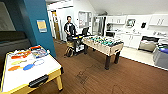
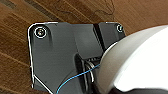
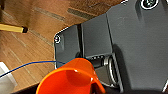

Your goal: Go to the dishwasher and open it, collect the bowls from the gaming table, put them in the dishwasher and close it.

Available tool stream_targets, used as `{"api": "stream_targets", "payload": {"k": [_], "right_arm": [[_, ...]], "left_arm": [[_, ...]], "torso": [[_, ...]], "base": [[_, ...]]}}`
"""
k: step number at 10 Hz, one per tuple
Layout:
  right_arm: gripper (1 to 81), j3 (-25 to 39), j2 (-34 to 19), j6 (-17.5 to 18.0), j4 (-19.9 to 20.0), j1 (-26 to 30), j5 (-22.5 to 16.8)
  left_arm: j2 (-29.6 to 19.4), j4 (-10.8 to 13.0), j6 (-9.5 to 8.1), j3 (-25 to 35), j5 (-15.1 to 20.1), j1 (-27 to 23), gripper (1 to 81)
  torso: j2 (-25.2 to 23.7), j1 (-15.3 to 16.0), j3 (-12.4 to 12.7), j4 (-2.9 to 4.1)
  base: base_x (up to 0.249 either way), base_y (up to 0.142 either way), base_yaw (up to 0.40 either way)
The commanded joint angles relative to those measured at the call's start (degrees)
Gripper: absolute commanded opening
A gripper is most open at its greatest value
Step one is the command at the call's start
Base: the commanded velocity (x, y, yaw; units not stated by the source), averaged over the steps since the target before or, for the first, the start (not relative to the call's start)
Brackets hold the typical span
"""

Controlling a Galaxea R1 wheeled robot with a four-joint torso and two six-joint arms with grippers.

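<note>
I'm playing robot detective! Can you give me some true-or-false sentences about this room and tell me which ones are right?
1. A person stands beyond the table-football table. True.
2. The floor is green carpet. False: the floor is brown, with a wood look.
3. An orange bowl shows close up in the right wrist view. True.
4. The round thing close up in the left wrist view is blue. False: the round thing is white, probably a bowl.
</note>
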Motion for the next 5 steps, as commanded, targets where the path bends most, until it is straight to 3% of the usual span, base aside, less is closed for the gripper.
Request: {"api": "stream_targets", "payload": {"k": [1, 5], "right_arm": [[1.0, 0.46, -0.01, -0.24, -1.09, 2.53, -1.46], [1.0, 0.46, -0.01, -0.24, -1.09, 2.53, -1.54]], "left_arm": [[-1.31, 0.57, 0.08, 1.5, 0.58, -2.94, 1.0], [-1.31, 0.57, 0.08, 1.5, 0.49, -2.94, 1.0]], "torso": [[0.0, 0.0, 0.0, 0.0], [0.0, -0.02, 0.0, 0.0]], "base": [[0.0, 0.0, -0.392], [0.0, 0.0, -0.392]]}}
